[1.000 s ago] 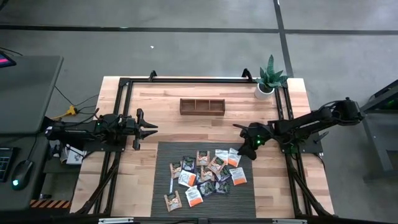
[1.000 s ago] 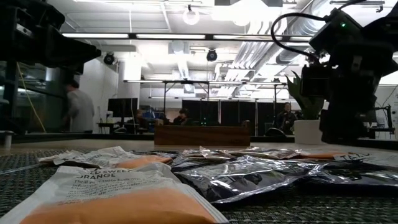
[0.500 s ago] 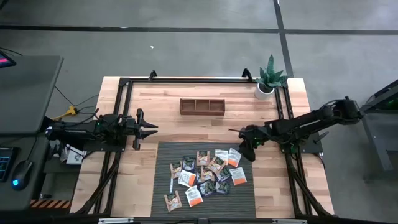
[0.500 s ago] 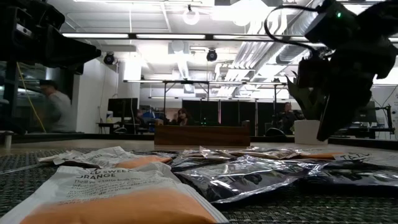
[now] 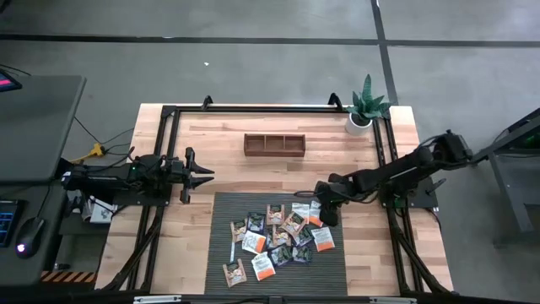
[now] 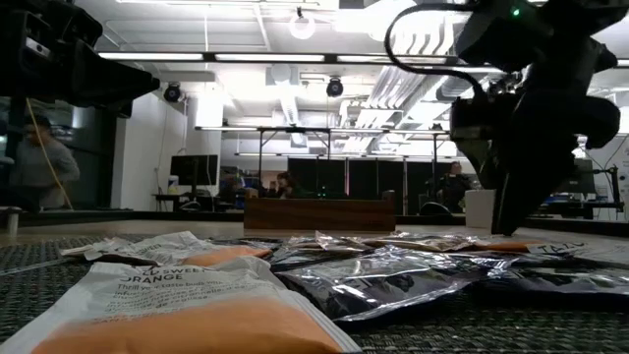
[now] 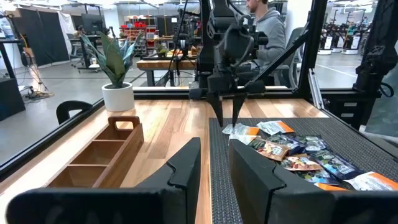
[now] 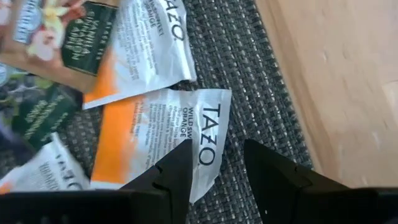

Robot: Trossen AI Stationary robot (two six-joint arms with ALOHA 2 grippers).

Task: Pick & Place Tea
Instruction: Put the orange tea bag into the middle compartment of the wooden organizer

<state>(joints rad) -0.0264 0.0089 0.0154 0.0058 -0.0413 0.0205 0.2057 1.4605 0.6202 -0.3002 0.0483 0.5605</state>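
Observation:
Several small tea sachets [image 5: 278, 236], orange, white, tan and dark, lie in a loose pile on a dark woven mat [image 5: 224, 211]. My right gripper [image 5: 325, 211] hangs open over the pile's right edge, fingers pointing down. In its wrist view the fingers [image 8: 180, 162] stand on either side of the white end of an orange-and-white sachet [image 8: 149, 143], just above it. The left wrist view shows that gripper [image 7: 227, 121] close over the sachets [image 7: 298, 149]. My left gripper [image 5: 205, 176] waits open above bare wood at the table's left, clear of the tea.
A wooden tray with three compartments [image 5: 273, 144] stands beyond the mat toward the far edge. A potted plant [image 5: 364, 110] sits at the far right corner. A thin white strip [image 5: 231, 252] lies on the mat left of the pile. People move in the room behind [image 6: 39, 162].
My right gripper has moved toward the table's left and near edges and come down over the right edge of the tea pile, its fingers now pointing down. The sachets have not moved.

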